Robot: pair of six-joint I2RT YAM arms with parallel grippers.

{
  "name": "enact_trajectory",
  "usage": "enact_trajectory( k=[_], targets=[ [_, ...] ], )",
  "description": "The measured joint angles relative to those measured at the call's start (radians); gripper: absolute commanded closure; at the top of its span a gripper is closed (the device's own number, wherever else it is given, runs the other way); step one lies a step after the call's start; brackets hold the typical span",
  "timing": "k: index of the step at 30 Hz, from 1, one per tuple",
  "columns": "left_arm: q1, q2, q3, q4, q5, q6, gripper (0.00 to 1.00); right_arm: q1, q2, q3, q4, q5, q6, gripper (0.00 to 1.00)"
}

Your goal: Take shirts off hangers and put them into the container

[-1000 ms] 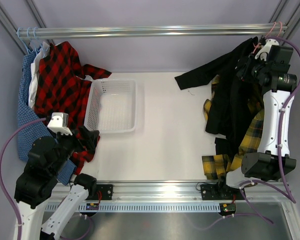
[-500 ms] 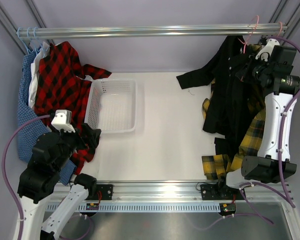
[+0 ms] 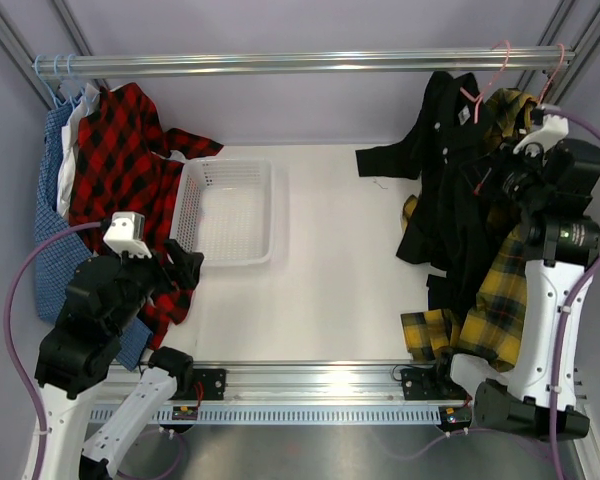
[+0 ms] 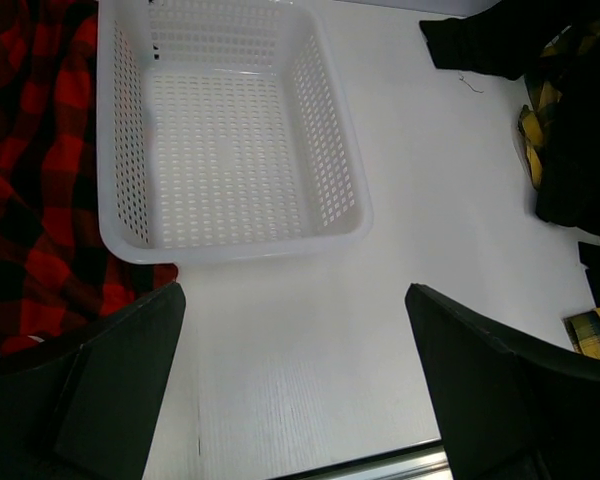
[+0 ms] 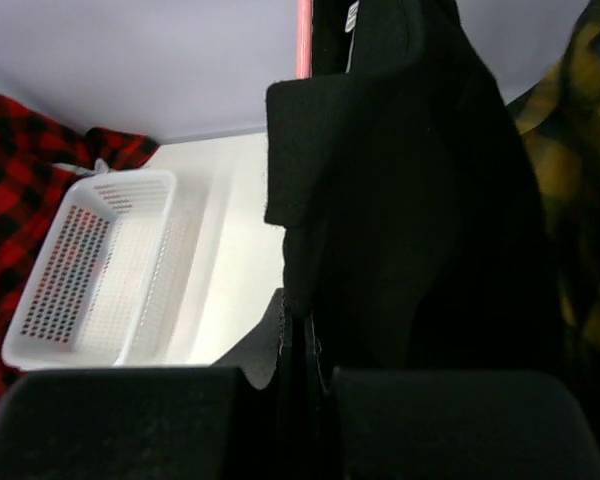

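A broad stretch of white table (image 3: 330,250) lies open between the two arms, bounded at the back by the grey wall and at the front by the frame strip where the bases are bolted. The container (image 3: 226,262), a white mesh basket, sits left of centre. Its left rim touches the red-and-black plaid shirt (image 3: 120,165), which hangs from the rail's left end beside a blue checked shirt (image 3: 48,230), while its right rim faces open table. The right side is crowded. The black shirt (image 3: 442,170) hangs from a pink hanger (image 3: 492,78) hooked over the rail, with one sleeve spread leftward above the table. The yellow-and-black plaid shirt (image 3: 505,295) drapes just beside and partly behind it, reaching down near the table's front edge. The right gripper (image 5: 302,372), raised close to the rail, is closed tight on a fold of the black shirt's front edge below the collar, the cloth pinched between its fingers. The left gripper (image 4: 292,300) hangs over the table just in front of the basket's near rim, its jaws spread wide with nothing between them.
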State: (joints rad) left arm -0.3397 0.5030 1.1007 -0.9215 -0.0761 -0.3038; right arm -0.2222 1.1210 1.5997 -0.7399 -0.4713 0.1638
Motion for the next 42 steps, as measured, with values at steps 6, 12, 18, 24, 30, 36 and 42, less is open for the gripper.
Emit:
enact_trajectory(
  k=[6,12,18,24,30,36,42],
  targets=[
    [0.000,0.036,0.035,0.026,0.053,-0.005,0.01,0.080,-0.161,-0.297,0.034,-0.079,0.032,1.00],
    [0.000,0.119,0.051,0.156,0.217,-0.057,0.01,0.171,-0.277,-0.410,-0.031,-0.190,0.015,1.00],
    [-0.096,0.300,0.117,0.328,0.312,-0.140,0.01,0.239,-0.383,-0.436,-0.073,-0.264,0.018,1.00],
    [-0.432,0.565,0.334,0.456,0.194,-0.122,0.01,0.264,-0.423,-0.485,-0.071,-0.308,0.032,1.00],
    [-0.662,0.787,0.476,0.582,0.016,-0.062,0.01,0.306,-0.422,-0.505,-0.070,-0.308,0.034,1.00],
    [-0.782,0.969,0.571,0.659,-0.142,0.010,0.11,0.341,-0.431,-0.538,-0.069,-0.308,0.036,1.00],
    [-0.794,1.088,0.625,0.669,-0.213,0.039,0.30,0.360,-0.434,-0.546,-0.069,-0.308,0.038,1.00]
  ],
)
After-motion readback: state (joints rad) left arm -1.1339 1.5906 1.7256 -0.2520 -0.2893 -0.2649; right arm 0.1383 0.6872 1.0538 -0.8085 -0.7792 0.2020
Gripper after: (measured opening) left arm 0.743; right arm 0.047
